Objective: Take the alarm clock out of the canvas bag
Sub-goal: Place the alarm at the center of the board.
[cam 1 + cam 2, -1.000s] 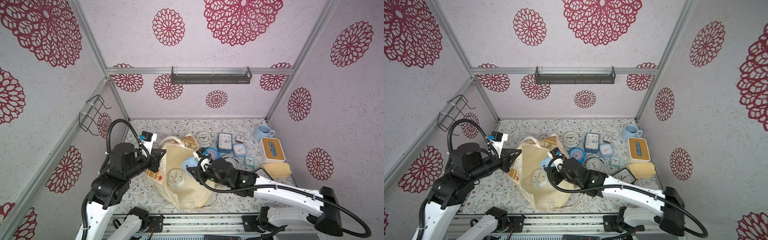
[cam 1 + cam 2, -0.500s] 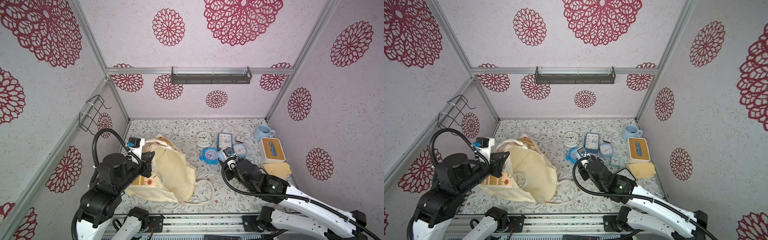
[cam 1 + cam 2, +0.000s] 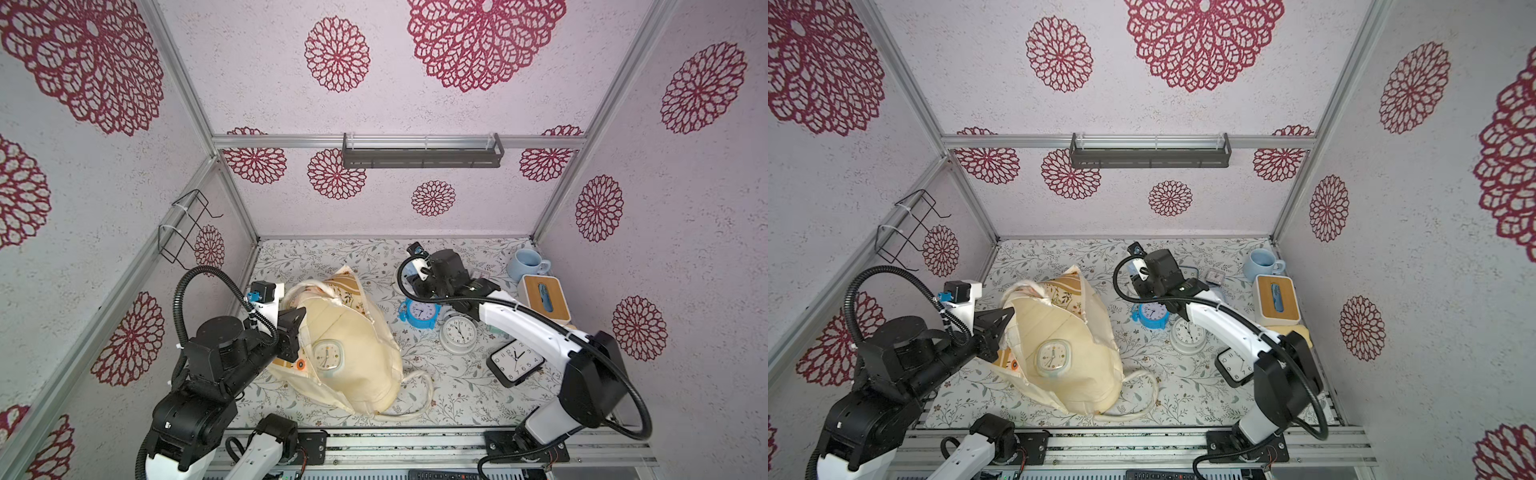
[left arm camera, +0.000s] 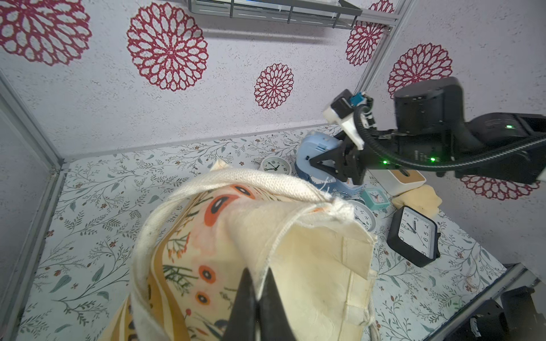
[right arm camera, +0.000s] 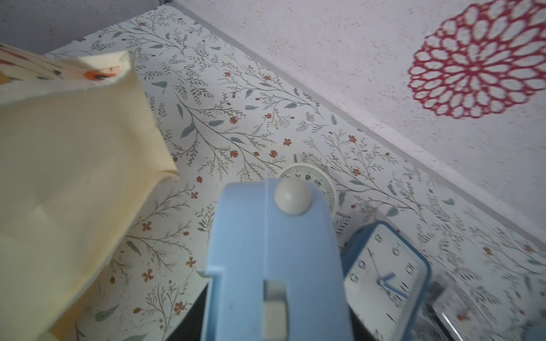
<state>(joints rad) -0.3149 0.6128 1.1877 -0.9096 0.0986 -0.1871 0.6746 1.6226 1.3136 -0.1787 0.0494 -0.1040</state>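
left gripper (image 4: 257, 283): clenched, pinching the cream rim of the canvas bag (image 3: 365, 365) between both fingers and holding that edge up off the table (image 3: 457, 386).
right gripper (image 4: 316, 161): gripping the light blue alarm clock (image 5: 274, 251), jaws partly apart around its body.
light blue alarm clock: sitting in the right gripper, clear of the bag, over the back of the table among the other clocks; can't tell if it is touching the surface.
canvas bag: slumping on the left half of the table, plain lining facing up, striped flowered panel showing at the back edge and by the left gripper.
bag handle (image 3: 419, 395): one loop lying loose on the table on the bag's near right side.
cream clock (image 3: 327, 354): lying face up on the bag's cream cloth, near the left gripper; can't tell if it is inside the mouth or on top.
bright blue bell clock (image 3: 420, 311): standing just beside the right arm, with the white round clock (image 3: 458, 332) next to it.
black square clock (image 3: 515, 361): sitting tilted near the table's right side, partly under the right arm.
mug (image 3: 525, 266), wood-topped box (image 3: 544, 297): sitting in the back right corner, well apart from the bag.
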